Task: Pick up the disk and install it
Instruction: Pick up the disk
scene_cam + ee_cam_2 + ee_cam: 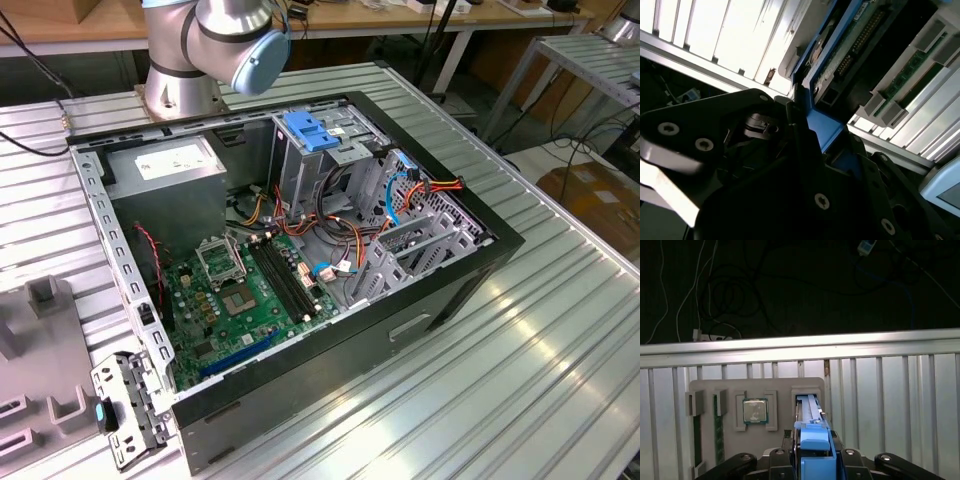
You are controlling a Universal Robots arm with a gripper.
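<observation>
So the disk is up on its thin edge: a slim grey slab with a light-blue rail along the edge that faces up. In the second wrist view you get its circuit-board side, with rows of connector pins.

It stands in a slot of a grey tray that lies on the ribbed metal counter. I can't tell if it's fully seated or lifted a bit. The tray's other pockets hold a green memory stick and a processor chip, with the chip between the stick and the disk.

In the exterior view, the tray is at the exterior view's left. To its right is the open computer case, with the motherboard lying flat in the bottom and a bunch of coloured cables draped beside it.

The black gripper is right on the blue end of the disk, with its jaws close in on either side. Honestly can't tell whether they're actually pinching it or just sitting around it.
</observation>
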